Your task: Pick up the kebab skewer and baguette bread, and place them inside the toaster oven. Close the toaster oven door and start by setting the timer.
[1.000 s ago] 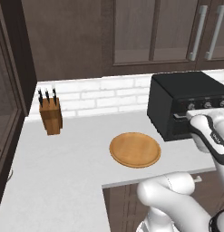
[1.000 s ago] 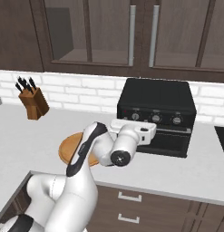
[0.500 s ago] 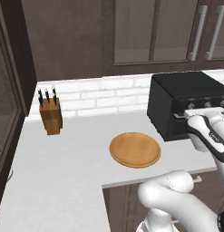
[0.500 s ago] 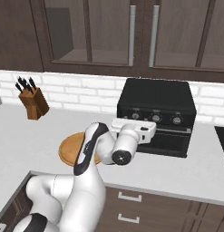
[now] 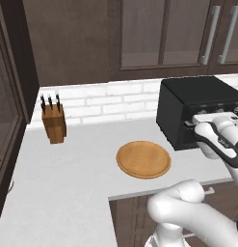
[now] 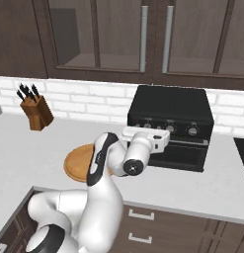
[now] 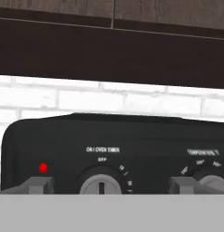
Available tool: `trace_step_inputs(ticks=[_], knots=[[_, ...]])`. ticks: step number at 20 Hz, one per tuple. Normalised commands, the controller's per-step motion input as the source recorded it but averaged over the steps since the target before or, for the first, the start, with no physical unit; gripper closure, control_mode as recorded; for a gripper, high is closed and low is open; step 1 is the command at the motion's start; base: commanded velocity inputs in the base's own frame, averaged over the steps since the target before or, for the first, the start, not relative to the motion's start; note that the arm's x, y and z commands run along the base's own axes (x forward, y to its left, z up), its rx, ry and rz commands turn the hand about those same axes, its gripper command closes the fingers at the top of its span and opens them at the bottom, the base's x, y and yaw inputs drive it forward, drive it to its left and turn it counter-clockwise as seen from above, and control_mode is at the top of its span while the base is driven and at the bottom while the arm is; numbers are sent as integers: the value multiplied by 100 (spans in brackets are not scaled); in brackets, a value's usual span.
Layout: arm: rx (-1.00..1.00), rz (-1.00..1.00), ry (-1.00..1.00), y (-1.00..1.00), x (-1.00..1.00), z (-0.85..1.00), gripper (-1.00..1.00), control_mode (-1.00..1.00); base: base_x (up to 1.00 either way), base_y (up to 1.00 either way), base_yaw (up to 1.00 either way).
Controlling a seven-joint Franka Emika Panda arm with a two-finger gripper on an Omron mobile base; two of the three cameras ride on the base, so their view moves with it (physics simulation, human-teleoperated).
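The timer knob (image 7: 101,185), marked ON/OVEN TIMER and pointing to OFF, is seen dead ahead between the two fingertips (image 7: 40,185), slightly nearer the left one in the hand view. The gripper (image 6: 143,132) is held level at the toaster oven (image 6: 171,123) knob row with jaws spread wide and nothing held. The toaster oven door (image 6: 178,154) appears shut; the wooden plate (image 5: 143,159) on the surface is bare.

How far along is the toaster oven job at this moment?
Seemingly done: the round wooden plate lies bare and the boxy black toaster oven's dark glass-paned door is shut. In hand: the open claw faces the silver timer knob, which points at "OFF". Left: turning it.
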Motion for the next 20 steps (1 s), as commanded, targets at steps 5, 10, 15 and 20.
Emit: trace_step_inputs(ticks=[5, 10, 15, 20], knots=[[0, 0, 0, 0, 19, -1, -100, -100, 0, 0, 0], [0, 0, 0, 0, 7, -7, -100, -100, 0, 0, 0], [0, 1, 1, 0, 3, -14, -100, -100, 0, 0, 0], [0, 1, 0, 0, 15, -1, -100, -100, 0, 0, 0]])
